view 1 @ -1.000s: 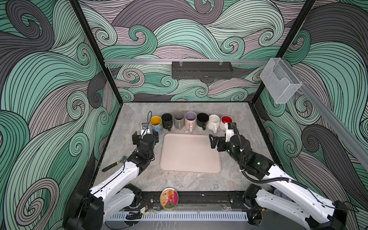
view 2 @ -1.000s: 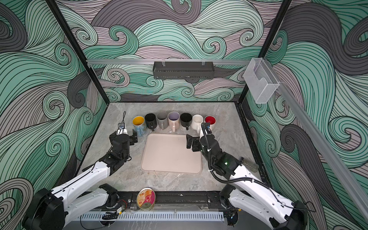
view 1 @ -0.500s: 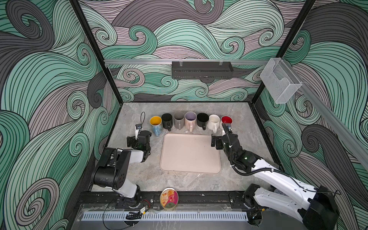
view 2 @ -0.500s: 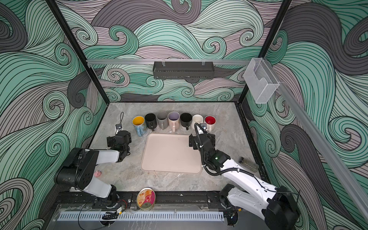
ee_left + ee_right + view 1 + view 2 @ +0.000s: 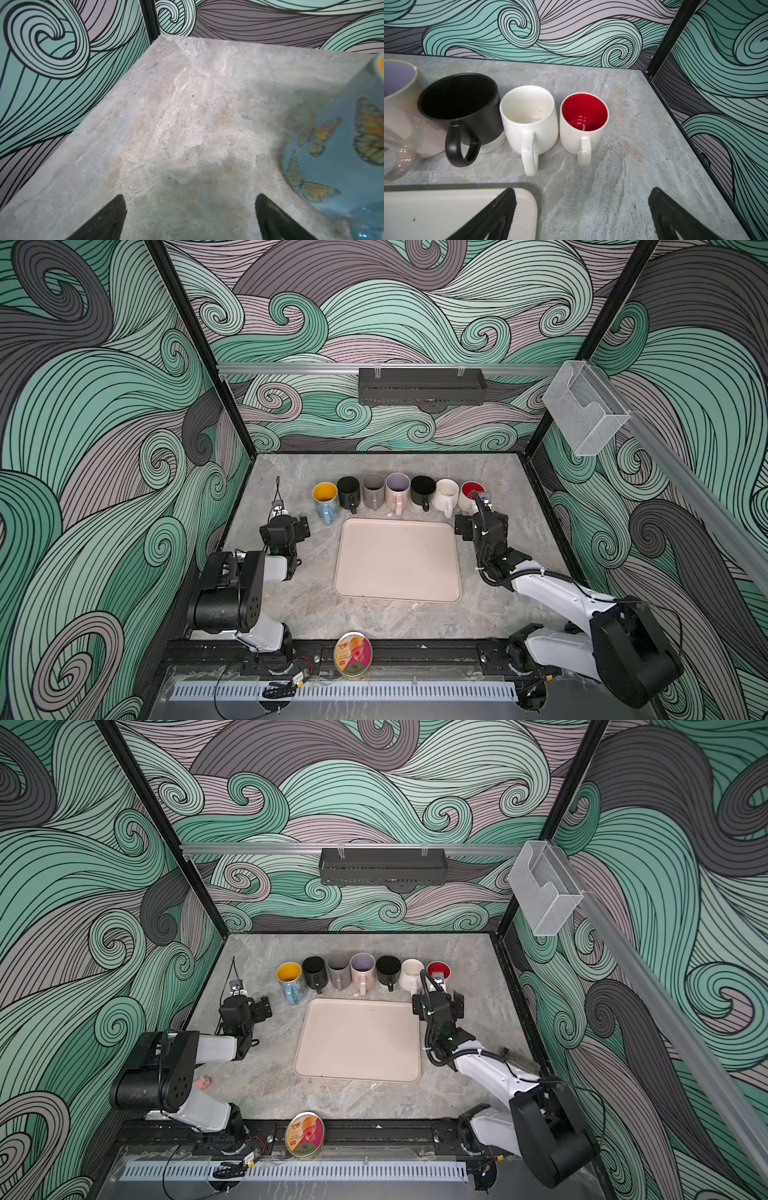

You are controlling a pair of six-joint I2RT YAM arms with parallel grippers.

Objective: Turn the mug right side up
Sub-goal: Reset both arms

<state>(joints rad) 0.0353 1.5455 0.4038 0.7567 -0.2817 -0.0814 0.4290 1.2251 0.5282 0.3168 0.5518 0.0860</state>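
Clock read from above, 12 at the back wall. Seven mugs [image 5: 362,969] in one row on the table [image 5: 286,472], at 12 o'clock of the tray [image 5: 397,560]; side by side, every mouth up, every handle toward 6. From 9 to 3: blue mug [image 5: 325,499], yellow inside, butterflies on the wall; black mug [image 5: 348,490]; grey mug [image 5: 372,489]; lilac mug [image 5: 397,491]; black-and-white mug [image 5: 423,488], white at the base; white mug [image 5: 445,493]; red mug [image 5: 470,490], white outside, red inside, partly hidden by the right wrist in both top views.

At 10 o'clock of the tray, left gripper [image 5: 190,207]; over bare table, jaws spread wide, holding nothing; blue mug just beside it at its 2 o'clock, contact not visible.

At the tray's 2 o'clock corner, right gripper [image 5: 582,191]; jaws spread wide, holding nothing; one finger [image 5: 496,218] over the tray's corner, its mate over the table; white mug and red mug at its 12 o'clock, apart from both fingers.

At 6 o'clock, round tin [image 5: 352,653] on the front rail [image 5: 415,655]; at 12, dark shelf [image 5: 422,385] on the back wall; at 2, clear box [image 5: 584,410] on the side wall; at 8, pink bit [image 5: 203,1082] beside the left arm, too small to name.
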